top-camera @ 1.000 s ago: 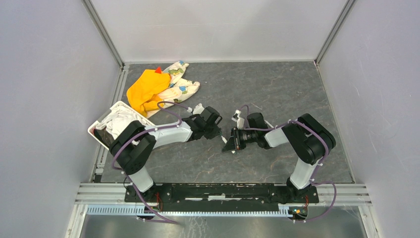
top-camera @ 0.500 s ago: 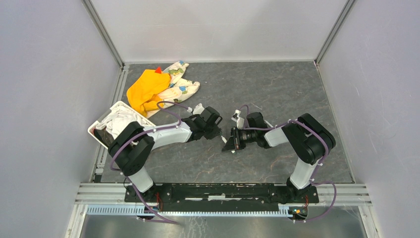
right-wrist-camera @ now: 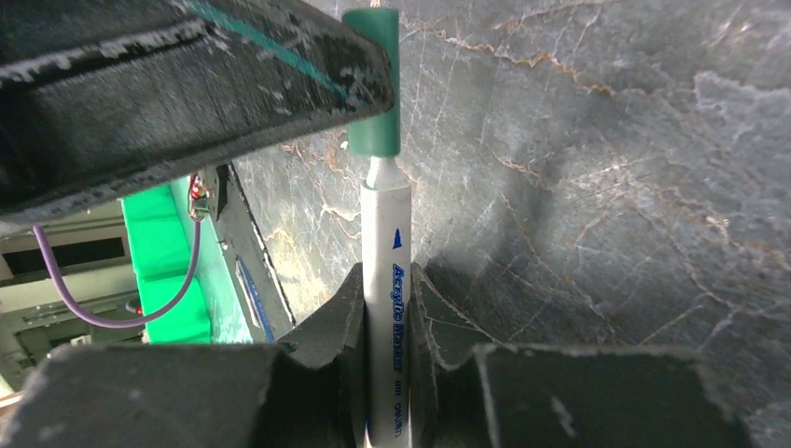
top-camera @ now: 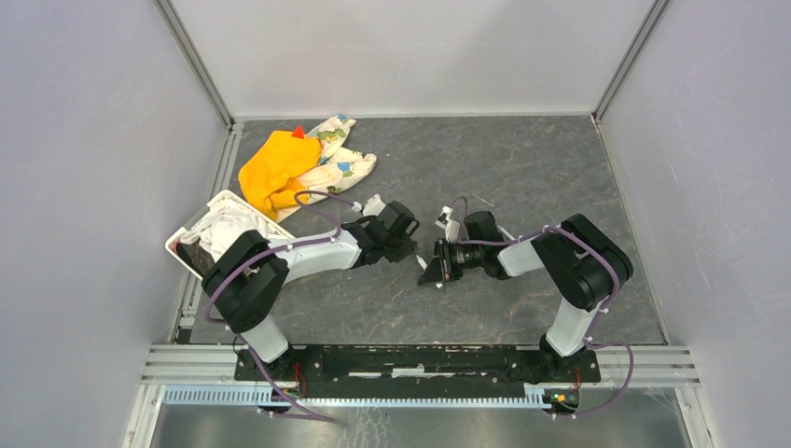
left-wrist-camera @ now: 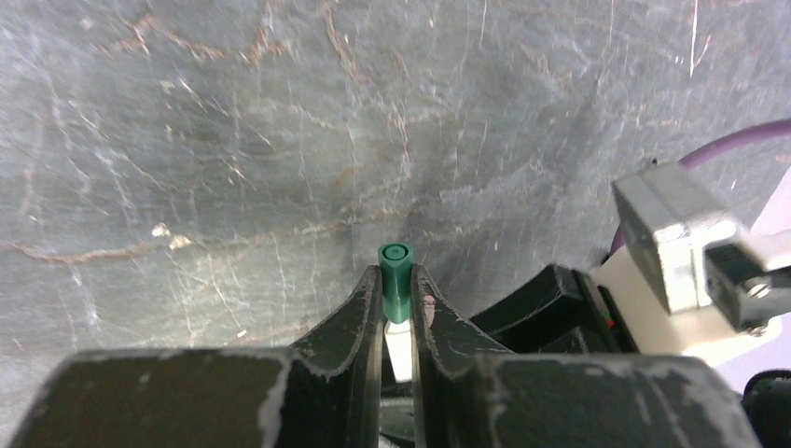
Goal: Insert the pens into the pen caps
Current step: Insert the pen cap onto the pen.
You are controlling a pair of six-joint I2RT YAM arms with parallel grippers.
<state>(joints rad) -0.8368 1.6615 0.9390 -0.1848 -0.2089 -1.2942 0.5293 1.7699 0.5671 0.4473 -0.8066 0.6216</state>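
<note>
In the left wrist view a dark green pen cap sits pinched between the tips of my left gripper, its closed end pointing toward the camera. A white pen runs on behind the cap, between the fingers. In the right wrist view my right gripper is shut on that pen's white barrel, printed "Acrylic Marker". The pen's front end is inside the green pen cap, which one left finger partly covers. From above, the left gripper and right gripper meet tip to tip mid-table.
An orange cloth and a patterned cloth lie at the back left. A white bin holding cloths stands at the left edge. A thin white stick lies behind the right gripper. Grey walls enclose the dark stone-patterned table.
</note>
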